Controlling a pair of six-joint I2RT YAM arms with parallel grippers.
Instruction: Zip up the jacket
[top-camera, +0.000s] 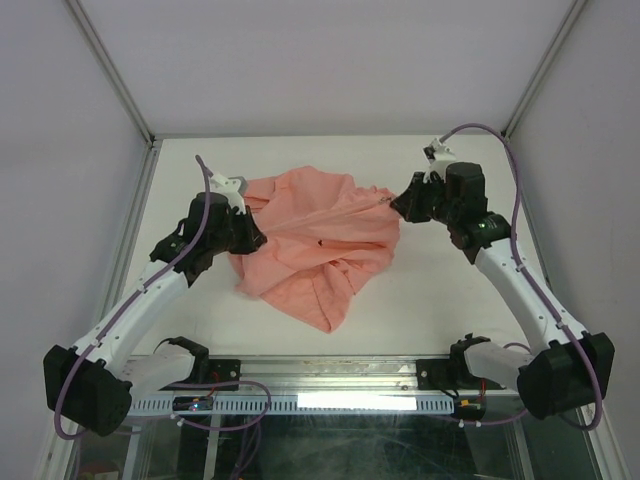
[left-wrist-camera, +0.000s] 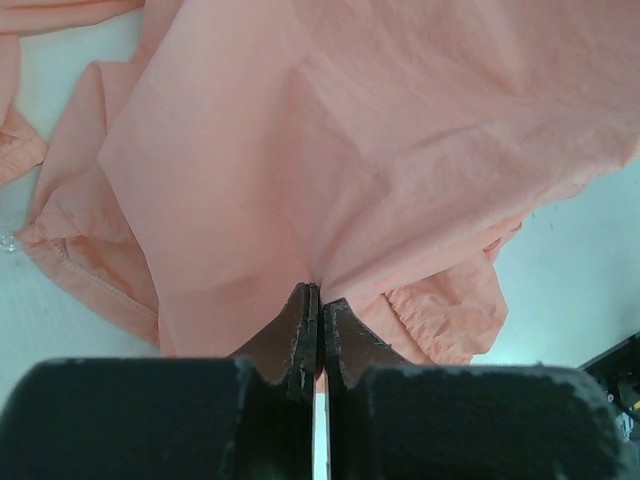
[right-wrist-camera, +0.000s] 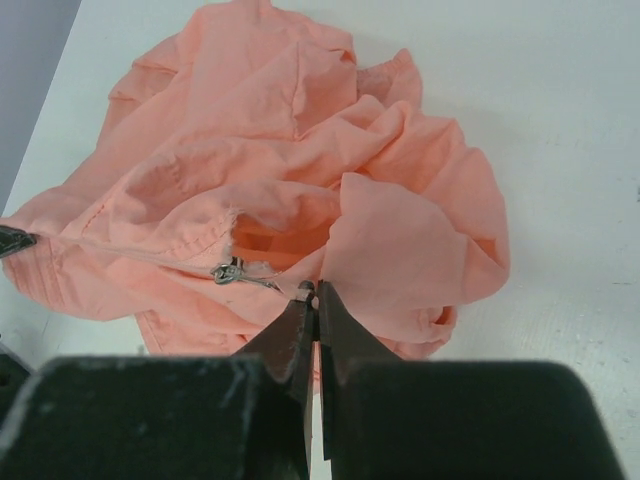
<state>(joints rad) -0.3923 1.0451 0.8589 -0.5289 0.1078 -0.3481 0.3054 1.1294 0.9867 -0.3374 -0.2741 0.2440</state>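
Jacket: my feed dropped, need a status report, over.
Left pincer shut on jacket fabric. Right pincer shut on zipper pull. Jacket bunched, front zipped most of the way up. Nothing in the way.

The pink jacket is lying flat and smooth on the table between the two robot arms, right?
No. The jacket is crumpled in a heap, not flat and smooth, as the top view shows. It lies on the table between the arms.
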